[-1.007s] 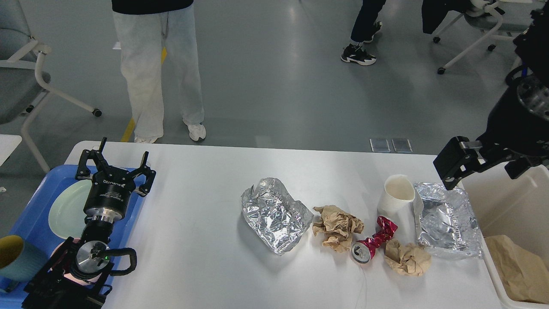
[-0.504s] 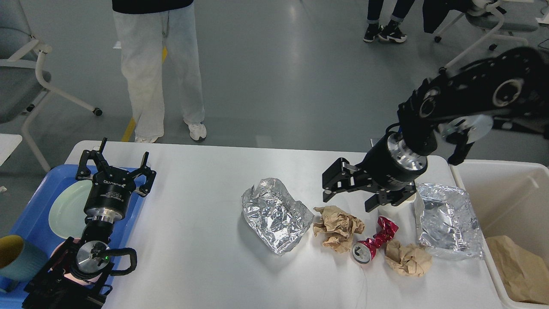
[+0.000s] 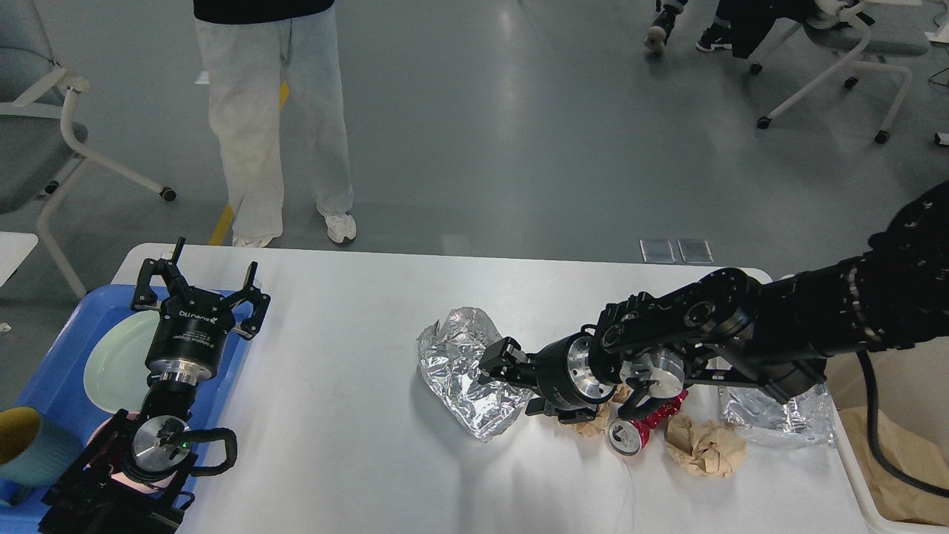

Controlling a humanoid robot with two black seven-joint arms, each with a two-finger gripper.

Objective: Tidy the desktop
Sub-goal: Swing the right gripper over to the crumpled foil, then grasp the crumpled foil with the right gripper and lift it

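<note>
Grey polished floor surrounds the large white glossy desktop, which spans the foreground. My right gripper, its state indeterminable, reaches the crumpled silver foil sheet; foil may tear or slip. My left gripper, fingers spread, hovers far left of the foil.

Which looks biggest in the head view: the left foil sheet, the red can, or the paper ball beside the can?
1. Left foil sheet, though the right pincer covers part of it.
2. Paper ball.
3. Red can, partly hidden.
</note>
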